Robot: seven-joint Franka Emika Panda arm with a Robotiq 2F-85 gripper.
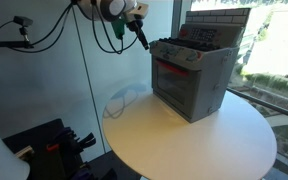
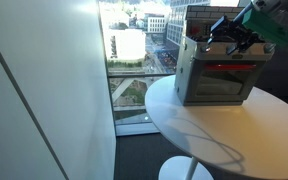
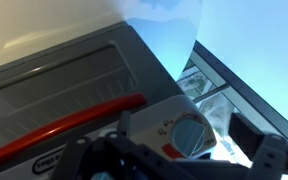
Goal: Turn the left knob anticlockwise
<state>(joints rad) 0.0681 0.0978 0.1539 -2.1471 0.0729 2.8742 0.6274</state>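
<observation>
A grey toy oven (image 1: 192, 75) with a red door handle (image 3: 64, 120) stands on a round white table (image 1: 184, 140); it shows in both exterior views (image 2: 219, 75). In the wrist view a round pale-blue knob (image 3: 187, 133) sits on the oven's white control panel. My gripper (image 3: 196, 142) is open, with one dark finger on each side of this knob and not touching it. In the exterior views the gripper (image 1: 139, 38) hovers at the oven's upper front corner (image 2: 224, 35). Part of another knob shows at the bottom of the wrist view.
The table (image 2: 224, 130) stands next to floor-to-ceiling windows (image 2: 134, 50) and a white wall (image 1: 44, 80). Black equipment sits on a raised black stand beside the table. The oven stands near the table's window-side edge.
</observation>
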